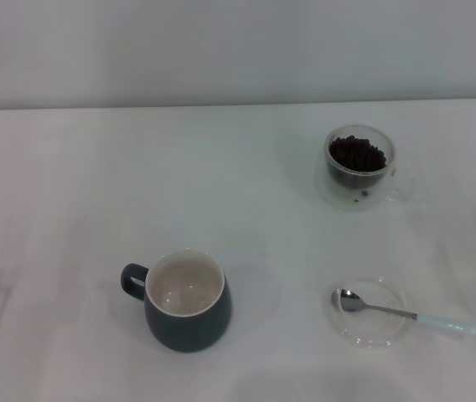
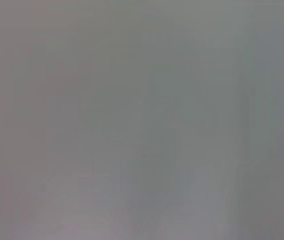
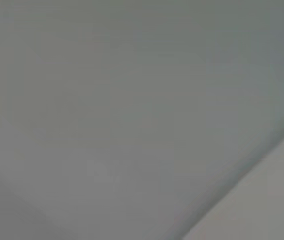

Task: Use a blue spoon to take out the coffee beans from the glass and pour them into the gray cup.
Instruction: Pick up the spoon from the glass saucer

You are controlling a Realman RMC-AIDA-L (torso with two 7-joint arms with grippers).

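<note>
Neither gripper appears in any view, so places cannot be given from them and their state cannot be told; both wrist views show only a plain gray surface. On the white table, nearest the robot, the gray cup stands upright. To its right the blue spoon lies across a clear saucer. Farther back, the glass holds the coffee beans.
</note>
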